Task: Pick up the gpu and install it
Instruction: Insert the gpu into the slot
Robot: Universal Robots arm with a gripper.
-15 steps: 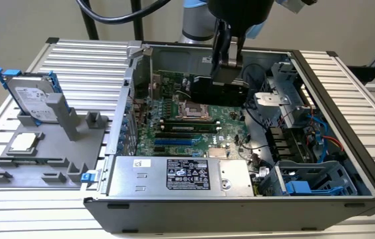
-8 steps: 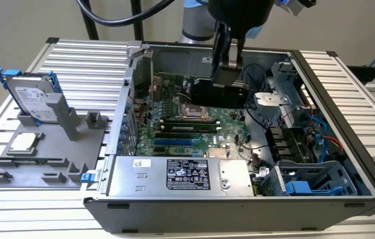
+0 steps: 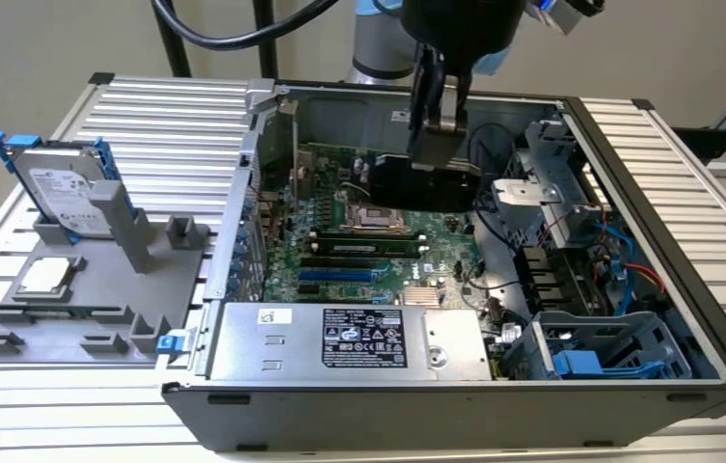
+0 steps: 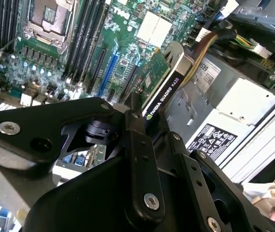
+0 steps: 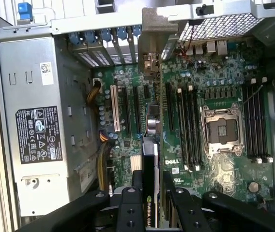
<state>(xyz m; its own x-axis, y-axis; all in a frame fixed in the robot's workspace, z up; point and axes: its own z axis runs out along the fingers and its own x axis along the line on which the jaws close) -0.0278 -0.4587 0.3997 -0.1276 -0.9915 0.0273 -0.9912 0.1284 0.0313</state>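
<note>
The tool (image 5: 150, 193) is clamped on the gpu (image 5: 149, 159), which hangs on its thin edge over the big green board (image 5: 215, 67) in the open computer case (image 3: 466, 424). Its long side points at the case's back wall. The case lies on a ribbed metal surface (image 3: 157, 96).

Exterior high, oblique — wrist views close (motherboard (image 5: 224, 169) shared)
</note>
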